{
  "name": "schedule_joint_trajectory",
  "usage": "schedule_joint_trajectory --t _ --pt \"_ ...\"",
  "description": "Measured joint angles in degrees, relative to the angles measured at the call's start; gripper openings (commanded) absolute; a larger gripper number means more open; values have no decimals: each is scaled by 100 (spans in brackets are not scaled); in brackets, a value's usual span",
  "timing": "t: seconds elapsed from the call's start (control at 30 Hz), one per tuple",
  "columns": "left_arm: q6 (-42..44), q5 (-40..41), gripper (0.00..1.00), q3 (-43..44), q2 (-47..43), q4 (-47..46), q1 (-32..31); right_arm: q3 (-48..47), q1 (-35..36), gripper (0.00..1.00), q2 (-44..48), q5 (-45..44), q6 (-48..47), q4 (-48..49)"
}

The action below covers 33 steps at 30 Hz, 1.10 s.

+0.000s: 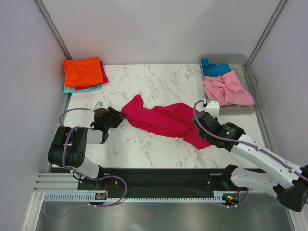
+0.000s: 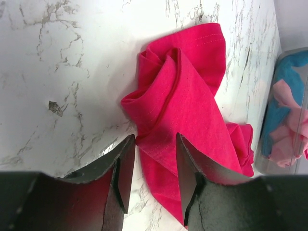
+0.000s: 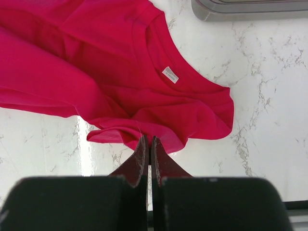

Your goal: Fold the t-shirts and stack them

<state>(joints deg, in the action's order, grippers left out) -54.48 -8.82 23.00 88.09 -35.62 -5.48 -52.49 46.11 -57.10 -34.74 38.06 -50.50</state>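
Note:
A crimson-pink t-shirt lies crumpled across the middle of the marble table. My left gripper is open at the shirt's left end. In the left wrist view the open gripper has its jaws on either side of the edge of the shirt. My right gripper is shut on the shirt's near right edge. In the right wrist view the gripper pinches a fold of the shirt, whose collar label faces up. An orange t-shirt tops a folded stack at the back left, above a teal one.
A clear grey tub at the back right holds a blue shirt and a light pink shirt. It also shows in the left wrist view and in the right wrist view. Walls enclose the table on three sides.

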Motion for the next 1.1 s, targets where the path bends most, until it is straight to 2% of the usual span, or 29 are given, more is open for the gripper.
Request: schedule_joint_trajectory --t 0.07,0.2,0.27,0.33,0.37,0.4,0.57,0.67,0.77,0.83,0.93,1.1 --pt "0 4 45 2 44 -50 0 9 0 0 -9 0 0 22" --pt "4 15 25 0 50 -103 0 31 0 0 -9 0 0 39" --pt "9 15 22 0 50 -153 0 39 0 0 -9 0 0 37" --pt "11 13 13 0 48 -188 0 50 0 0 -7 0 2 39" --pt "9 11 5 0 48 -205 0 59 0 0 -2 2 2 39" --pt "7 13 2 -4 48 -225 0 63 0 0 4 0 2 37" --pt "33 -31 2 -42 -125 -122 0 72 0 0 61 0 4 31" --pt "155 -4 2 -44 -984 612 0 4 0 0 101 -11 -2 -94" --pt "452 122 2 186 -2415 1648 -2 -341 0 0 166 -66 -35 -334" --pt "730 278 2 636 -3447 2498 0 -780 0 0 262 -136 -44 -505" --pt "1156 452 2 1519 -4518 3434 0 -1508 0 0 483 -208 -197 -636" --pt "1775 817 2 2983 -5501 4811 0 -2188 0 0 1198 -149 -780 -612"
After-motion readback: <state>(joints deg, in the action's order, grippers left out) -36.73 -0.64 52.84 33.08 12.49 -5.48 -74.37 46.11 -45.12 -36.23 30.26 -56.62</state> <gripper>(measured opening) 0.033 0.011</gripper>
